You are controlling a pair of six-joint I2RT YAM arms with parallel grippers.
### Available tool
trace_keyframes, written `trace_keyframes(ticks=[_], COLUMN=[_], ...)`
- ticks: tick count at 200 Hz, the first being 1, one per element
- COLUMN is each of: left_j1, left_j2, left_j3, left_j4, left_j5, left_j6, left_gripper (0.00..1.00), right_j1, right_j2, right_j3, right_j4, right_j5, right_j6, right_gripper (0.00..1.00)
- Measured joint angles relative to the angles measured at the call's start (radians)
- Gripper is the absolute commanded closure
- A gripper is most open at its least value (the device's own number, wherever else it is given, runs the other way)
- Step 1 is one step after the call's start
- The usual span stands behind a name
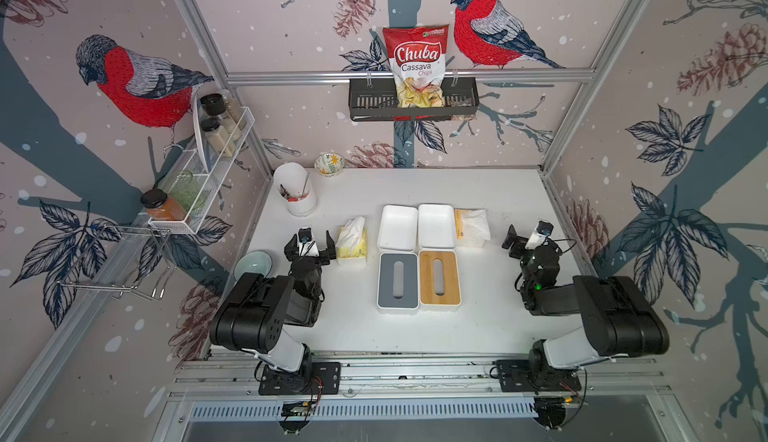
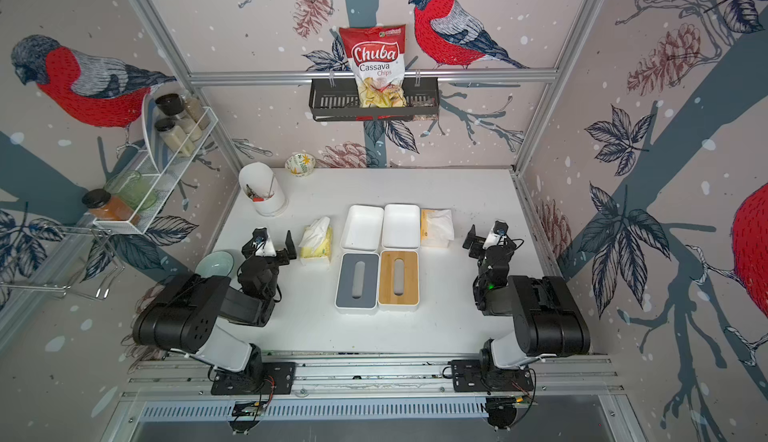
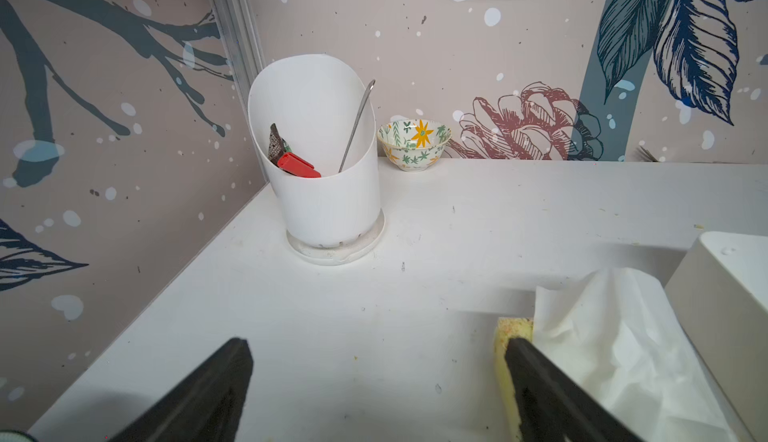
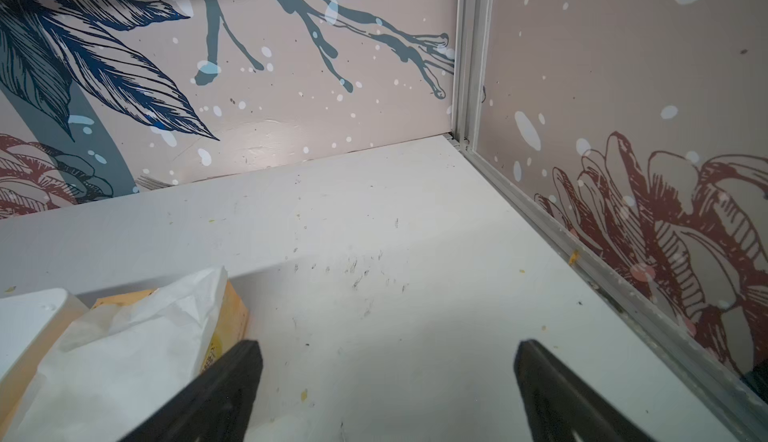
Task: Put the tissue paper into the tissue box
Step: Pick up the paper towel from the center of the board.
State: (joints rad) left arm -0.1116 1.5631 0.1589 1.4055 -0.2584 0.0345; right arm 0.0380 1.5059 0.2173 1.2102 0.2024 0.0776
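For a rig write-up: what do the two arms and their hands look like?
The left arm and right arm have bulky black housings and one white link above a black base plate. The left hand and right hand have black wedge-shaped fingers and a white wrist camera. Thin black cables; a green light on the right arm.

A lab cell dressed as a kitchen: aluminium frame [image 1: 519,74], wallpapered panels [image 1: 291,15], spice rack [image 1: 244,130], utensil holder [image 1: 300,206].
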Motion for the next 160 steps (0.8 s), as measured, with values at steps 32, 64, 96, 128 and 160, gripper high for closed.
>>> trace_keyframes(ticks=[32, 64, 96, 128, 160], left_j1=[0.0, 0.0, 0.0, 0.0, -0.028], left_j2=[0.0, 0.0, 0.0, 0.0, -0.126], left_j3=[0.0, 0.0, 0.0, -0.014, -0.042], left_j4=[0.0, 0.0, 0.0, 0.017, 0.003], left_j5=[0.0, 0.0, 0.0, -0.017, -0.112], left_j6=[0.0, 0.0, 0.0, -0.001, -0.001], left_gripper=[0.02, 0.02, 0.02, 0.01, 0.01], right_j1=[-0.001, -0.003, -0.003, 0.019, 0.07], right_j2=[0.0, 0.0, 0.0, -0.013, -0.13], right_j3=[0.0, 0.0, 0.0, -0.016, -0.004], right_j4=[0.0, 0.0, 0.0, 0.009, -0.059], right_j5=[0.0, 0.0, 0.0, 0.031, 0.103], right_j6=[0.0, 0.0, 0.0, -0.001, -0.011], right_gripper=[0.0, 0.0, 0.0, 0.0, 0.0])
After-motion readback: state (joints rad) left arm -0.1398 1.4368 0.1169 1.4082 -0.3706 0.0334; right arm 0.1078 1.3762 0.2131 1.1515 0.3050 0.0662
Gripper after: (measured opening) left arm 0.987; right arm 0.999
